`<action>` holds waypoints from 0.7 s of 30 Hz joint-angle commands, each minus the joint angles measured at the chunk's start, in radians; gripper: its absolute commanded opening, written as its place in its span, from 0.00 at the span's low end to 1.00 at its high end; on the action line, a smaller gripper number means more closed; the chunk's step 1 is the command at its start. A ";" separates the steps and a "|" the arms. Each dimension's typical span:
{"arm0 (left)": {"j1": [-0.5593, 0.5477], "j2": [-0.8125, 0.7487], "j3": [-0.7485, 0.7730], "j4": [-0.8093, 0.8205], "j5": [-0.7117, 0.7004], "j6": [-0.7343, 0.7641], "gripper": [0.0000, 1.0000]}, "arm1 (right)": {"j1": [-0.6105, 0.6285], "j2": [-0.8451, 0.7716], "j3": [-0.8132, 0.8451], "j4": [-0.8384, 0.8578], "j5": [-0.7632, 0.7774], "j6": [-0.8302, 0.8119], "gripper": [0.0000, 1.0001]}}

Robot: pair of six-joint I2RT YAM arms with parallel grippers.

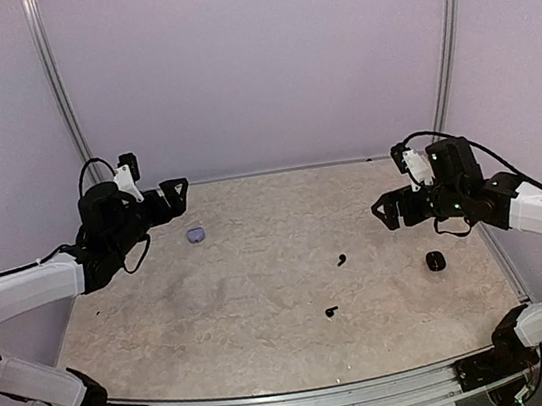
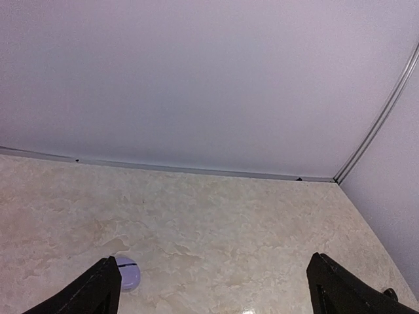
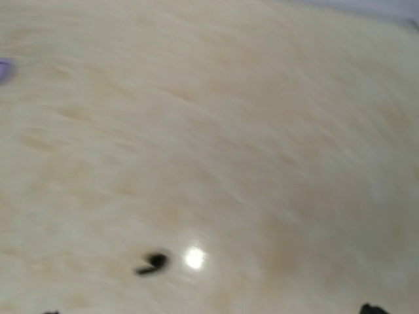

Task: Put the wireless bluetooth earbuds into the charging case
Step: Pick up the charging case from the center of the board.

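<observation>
Right gripper [image 1: 387, 211] hovers over the table [image 1: 264, 295] just behind and left of the black case [image 1: 435, 261], its fingers apparently spread wide and holding nothing. One black earbud [image 1: 342, 260] lies loose left of that case, nearest this gripper. A second black earbud [image 1: 331, 311] sits farther left of the case and nearer the bases. The first earbud's long axis runs diagonally. Left gripper [image 2: 213, 258], wide and empty, hangs far left of the case, beside the lavender case [image 1: 196, 234]. Nothing blocks the path.

Smooth, faintly glossy marbled table [image 1: 264, 295]; black plastic earbuds [image 1: 341, 260].
</observation>
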 commanded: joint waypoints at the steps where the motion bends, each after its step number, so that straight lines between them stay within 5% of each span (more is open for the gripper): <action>1: -0.041 -0.032 -0.028 0.071 -0.032 0.064 0.99 | -0.100 -0.015 -0.055 -0.115 -0.004 0.099 0.99; 10: -0.139 -0.120 -0.082 0.115 -0.151 0.132 0.99 | -0.172 0.060 -0.180 -0.126 0.090 0.212 1.00; 21: -0.188 -0.061 -0.075 0.145 -0.133 0.165 0.99 | -0.266 0.153 -0.260 -0.060 0.103 0.231 0.97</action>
